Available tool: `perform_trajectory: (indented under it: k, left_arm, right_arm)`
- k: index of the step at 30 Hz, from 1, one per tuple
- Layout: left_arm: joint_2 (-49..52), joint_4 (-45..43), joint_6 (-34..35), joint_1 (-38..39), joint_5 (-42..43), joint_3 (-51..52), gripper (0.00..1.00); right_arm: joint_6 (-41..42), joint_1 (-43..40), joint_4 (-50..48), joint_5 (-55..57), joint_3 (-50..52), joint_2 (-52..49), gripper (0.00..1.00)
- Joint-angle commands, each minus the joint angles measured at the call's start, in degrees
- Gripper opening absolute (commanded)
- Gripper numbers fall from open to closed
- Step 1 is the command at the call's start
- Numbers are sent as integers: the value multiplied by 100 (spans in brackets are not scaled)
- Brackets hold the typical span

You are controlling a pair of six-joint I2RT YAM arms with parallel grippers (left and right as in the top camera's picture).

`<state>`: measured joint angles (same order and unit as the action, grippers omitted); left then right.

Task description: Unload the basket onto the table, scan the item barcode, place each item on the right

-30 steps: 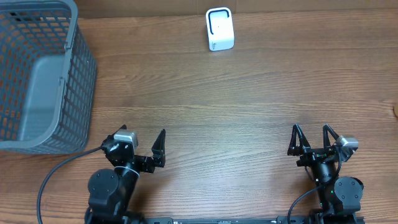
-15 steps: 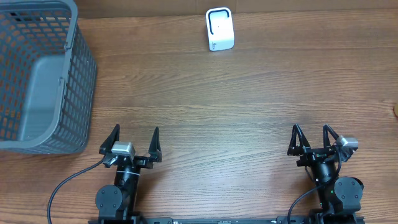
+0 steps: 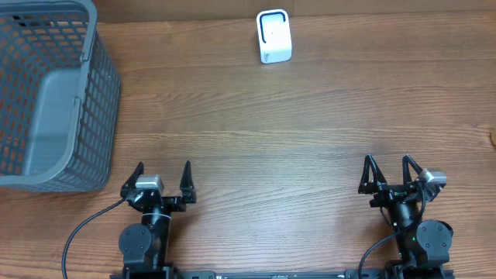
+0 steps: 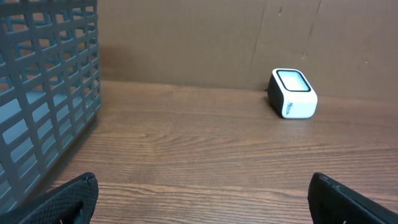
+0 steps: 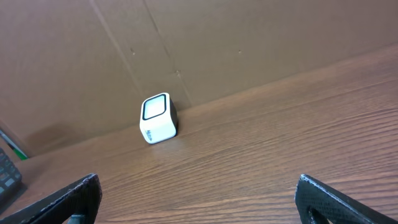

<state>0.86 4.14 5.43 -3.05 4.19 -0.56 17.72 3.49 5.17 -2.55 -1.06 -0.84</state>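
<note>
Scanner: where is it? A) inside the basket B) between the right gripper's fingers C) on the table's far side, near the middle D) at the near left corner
C: the overhead view shows the scanner standing on bare wood at the far middle, well apart from the basket.

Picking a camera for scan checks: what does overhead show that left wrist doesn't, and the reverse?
Overhead only: the right gripper, open and empty, the bodies of both arms, and the floor of the grey basket, with nothing visible in the part in frame. Left wrist only: the brown board behind the table and the side face of the white scanner. Both: the left gripper, open and empty, the basket, the scanner and the wooden table.
</note>
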Motion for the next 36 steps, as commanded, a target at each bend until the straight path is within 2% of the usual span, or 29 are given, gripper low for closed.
perform_trajectory:
  k: [1, 29, 31, 34, 36]
  left_arm:
    - [-68, 11, -11, -24, -35, 28, 100]
    - [-61, 9, -13, -26, -33, 28, 100]
    - [-61, 9, -13, -26, -33, 28, 100]
    - [-61, 9, -13, -26, -33, 28, 100]
    - [-61, 9, -13, -26, -31, 28, 100]
  right_arm:
    - [-61, 31, -42, 55, 59, 68, 100]
    - [-74, 31, -35, 85, 59, 68, 100]
    - [-435, 31, -26, 273, 59, 68, 100]
    - [-1521, 28, -17, 267, 59, 68, 100]
    - [-1963, 28, -15, 269, 59, 68, 100]
